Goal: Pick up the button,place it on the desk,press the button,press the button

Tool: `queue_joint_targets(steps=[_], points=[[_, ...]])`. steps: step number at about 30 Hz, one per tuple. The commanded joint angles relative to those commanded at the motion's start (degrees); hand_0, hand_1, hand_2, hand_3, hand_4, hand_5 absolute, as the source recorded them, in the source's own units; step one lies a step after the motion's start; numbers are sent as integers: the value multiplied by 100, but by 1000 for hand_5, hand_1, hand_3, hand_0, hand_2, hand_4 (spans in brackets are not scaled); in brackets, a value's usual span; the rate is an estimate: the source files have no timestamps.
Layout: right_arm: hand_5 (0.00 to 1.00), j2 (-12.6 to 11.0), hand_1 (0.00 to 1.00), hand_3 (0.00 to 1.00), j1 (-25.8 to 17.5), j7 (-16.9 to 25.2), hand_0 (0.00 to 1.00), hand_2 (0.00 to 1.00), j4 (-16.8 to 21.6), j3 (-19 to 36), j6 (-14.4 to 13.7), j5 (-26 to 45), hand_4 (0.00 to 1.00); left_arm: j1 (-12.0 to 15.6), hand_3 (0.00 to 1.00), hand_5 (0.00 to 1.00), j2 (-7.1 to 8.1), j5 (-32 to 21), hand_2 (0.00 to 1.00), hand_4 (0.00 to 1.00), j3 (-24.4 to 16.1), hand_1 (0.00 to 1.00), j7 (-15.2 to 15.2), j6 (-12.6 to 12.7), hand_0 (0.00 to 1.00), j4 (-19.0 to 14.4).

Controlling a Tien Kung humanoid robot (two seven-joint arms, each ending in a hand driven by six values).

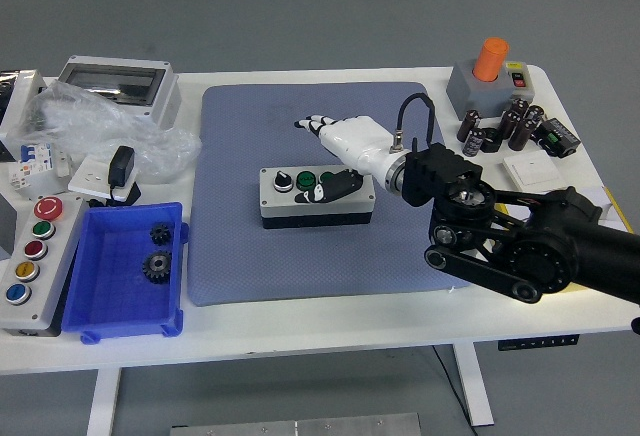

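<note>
One robot hand (340, 146), the right, hovers over the button box (316, 197) on the blue mat (240, 246), fingers spread, thumb above its top; the box's long axis runs left-right.

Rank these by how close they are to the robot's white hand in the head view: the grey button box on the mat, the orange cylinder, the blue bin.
From the right hand:
1. Grey button box, directly under the thumb, mid-mat.
2. Orange cylinder, far right corner of the table.
3. Blue bin, near left, off the mat.
</note>
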Motion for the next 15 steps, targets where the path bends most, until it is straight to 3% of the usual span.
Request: queue_joint_targets(steps=[2,3,8,9,14,15], points=[[615,-249,750,998,-87,-100,719,998,284,223,59,-240,998,5,631,330,0,-4,610,663,-7,653,-5,4,617,-1],[729,-396,735,998,-125,-171,714,976,447,328,115,-401,998,7,631,331,1,-11,610,662,-1,654,-7,7,617,0],[729,-984,735,998,-146,-433,714,976,1108,360,484,-1076,998,6,631,331,9,-22,610,662,7,654,-15,18,617,1],[611,-1091,684,998,-135,-486,696,767,1239,329,590,-1200,930,1,631,333,11,-19,610,662,7,653,-16,20,617,1],[611,-1381,684,998,-132,-643,696,767,1750,268,1029,-1300,930,-18,631,333,19,-1,610,662,-8,653,-24,24,617,0],[217,-1414,578,991,-141,-657,609,472,1803,270,1086,-1257,538,-20,632,333,20,-4,611,662,-6,653,-24,24,617,0]])
